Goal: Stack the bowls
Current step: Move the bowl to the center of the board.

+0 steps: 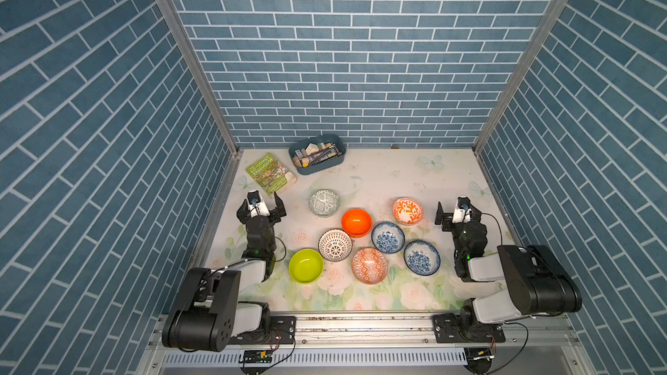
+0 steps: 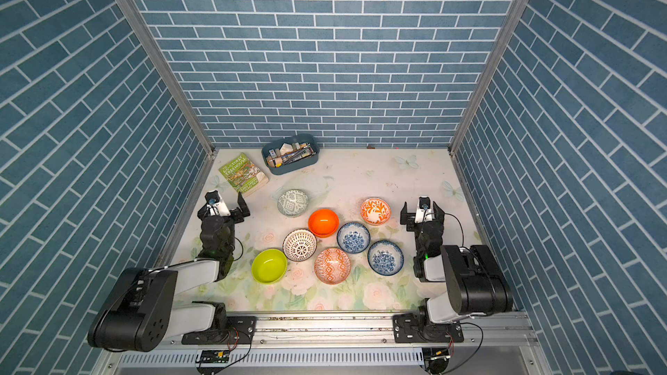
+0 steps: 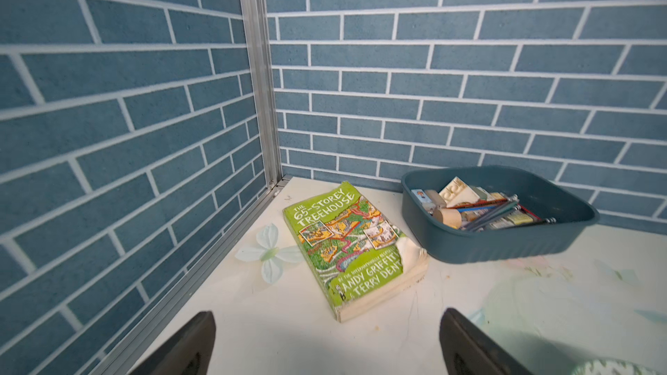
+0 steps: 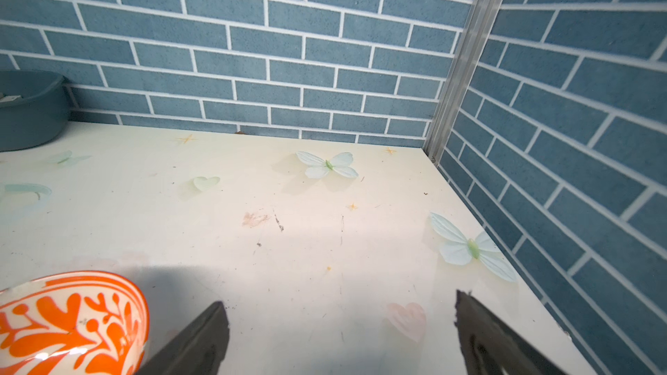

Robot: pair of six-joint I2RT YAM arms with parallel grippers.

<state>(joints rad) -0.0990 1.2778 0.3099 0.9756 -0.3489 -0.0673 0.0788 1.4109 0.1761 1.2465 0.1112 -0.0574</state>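
- Left fingers [image 1: 278, 205], left of centre in a top view, stand wide apart and hold nothing. In the left wrist view they point at the book [image 3: 352, 247], not at any bowl.
- The book and the tray [image 1: 317, 167] of stationery lie at the back of the bench [image 1: 382, 174], upper left of the bowls. Neither belongs to the task, and both are well clear of the cluster.
- All eight bowls sit singly and upright in the lower centre, none nested. I judge the task to be at its start, with the first pick not yet made.
- Lime bowl [image 1: 306, 265] is lowest left and the grey bowl [image 1: 324, 203] is apart at the top. Both look like easy first picks for the left arm.
- Lattice bowl [image 1: 335, 244], orange bowl [image 1: 356, 222], diamond bowl [image 1: 369, 265] and upper blue bowl [image 1: 388, 237] crowd rim to rim. I cannot tell whether they touch, and a finger dropped between them may nudge a neighbour.
- Lower blue bowl [image 1: 421, 257] and leaf bowl [image 1: 407, 211] lie on the right edge of the cluster, nearest the right arm.
- Right fingers [image 1: 439, 216] are also spread and empty, and the leaf bowl is just beside them in the right wrist view.
- The next move calls for turning toward a bowl, lowering one finger inside its rim and one outside, then pinching.
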